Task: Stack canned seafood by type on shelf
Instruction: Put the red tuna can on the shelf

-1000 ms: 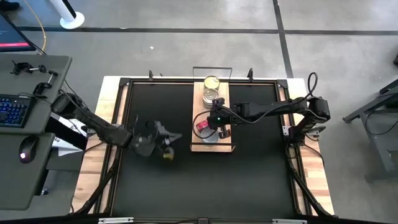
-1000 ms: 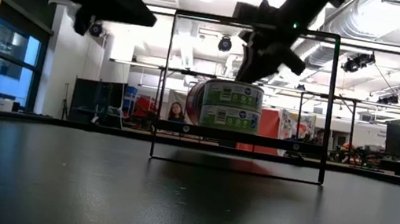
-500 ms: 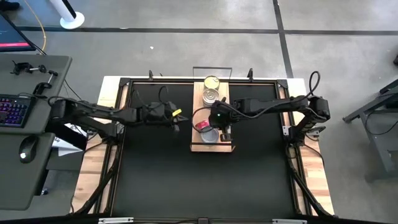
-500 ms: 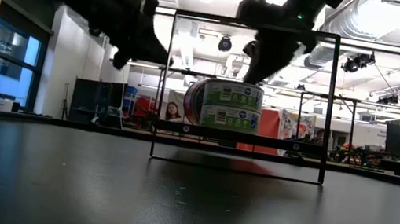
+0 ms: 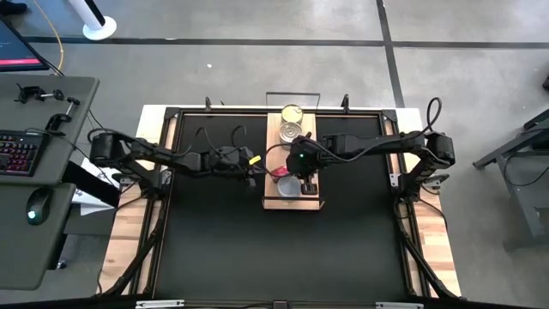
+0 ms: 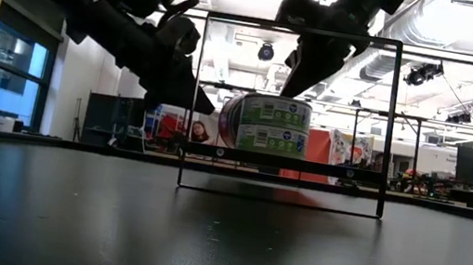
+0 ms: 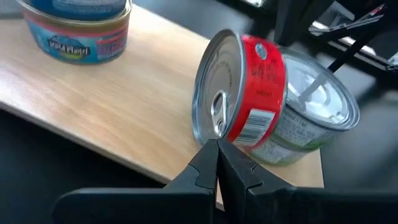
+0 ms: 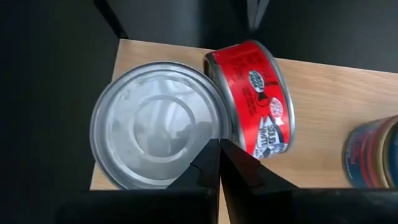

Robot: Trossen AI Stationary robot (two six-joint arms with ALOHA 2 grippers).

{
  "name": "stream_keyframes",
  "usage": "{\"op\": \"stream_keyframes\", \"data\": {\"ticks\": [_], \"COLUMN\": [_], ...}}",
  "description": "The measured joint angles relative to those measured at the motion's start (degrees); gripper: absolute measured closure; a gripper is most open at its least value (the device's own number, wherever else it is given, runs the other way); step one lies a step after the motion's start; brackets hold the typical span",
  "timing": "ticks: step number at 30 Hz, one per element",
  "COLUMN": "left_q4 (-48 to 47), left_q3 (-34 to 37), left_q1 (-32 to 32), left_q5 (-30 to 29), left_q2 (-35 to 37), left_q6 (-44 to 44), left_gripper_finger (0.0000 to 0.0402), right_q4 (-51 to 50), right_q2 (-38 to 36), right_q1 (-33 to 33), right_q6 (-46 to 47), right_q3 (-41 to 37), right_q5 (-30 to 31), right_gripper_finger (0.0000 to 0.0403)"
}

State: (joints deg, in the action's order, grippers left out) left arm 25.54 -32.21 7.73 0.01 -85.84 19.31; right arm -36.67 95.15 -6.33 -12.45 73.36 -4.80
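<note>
The wooden shelf (image 5: 294,199) lies in the middle of the black table (image 5: 223,240), with thin wire rails at its two short ends.

A red can (image 7: 249,93) is tipped up on its edge on the shelf. It leans against a silver-lidded can (image 8: 155,124) that lies flat near one end of the shelf. In the low view that spot looks like two green-labelled cans (image 6: 273,126), one on top of the other, though the view there is poor. A blue-labelled can (image 7: 78,28) sits further along the shelf. From above, a gold-lidded can (image 5: 292,112) sits at the far end, and a grey-lidded can (image 5: 292,131) sits just beside it.

The left gripper (image 7: 217,152) is at the left side of the shelf, pointing at the red can's lid. Its two fingers are pressed together with nothing between them. It is very near the red can, but it is hard to tell if it touches.

The right gripper (image 8: 219,152) hangs over the shelf, above the silver-lidded can and the red can. Its fingers are also pressed together and hold nothing.
</note>
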Motion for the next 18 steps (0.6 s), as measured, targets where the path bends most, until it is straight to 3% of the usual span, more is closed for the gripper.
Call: {"op": "stream_keyframes", "data": {"ticks": [10,18], "left_q4": [3.5,4.8], "left_q3": [0.0,0.0], "left_q1": [0.3,0.6], "left_q5": [-0.5,-0.5], "left_q2": [-0.7,-0.7], "left_q6": [-2.5,-2.5], "left_gripper_finger": [0.0401,0.0401], "right_q4": [1.4,2.9], "right_q2": [2.5,2.9], "right_q1": [0.0,-0.4], "right_q6": [-0.1,-0.4], "right_q3": [0.0,0.4], "right_q5": [-2.0,0.1], "right_gripper_finger": [0.0403,0.0403]}}
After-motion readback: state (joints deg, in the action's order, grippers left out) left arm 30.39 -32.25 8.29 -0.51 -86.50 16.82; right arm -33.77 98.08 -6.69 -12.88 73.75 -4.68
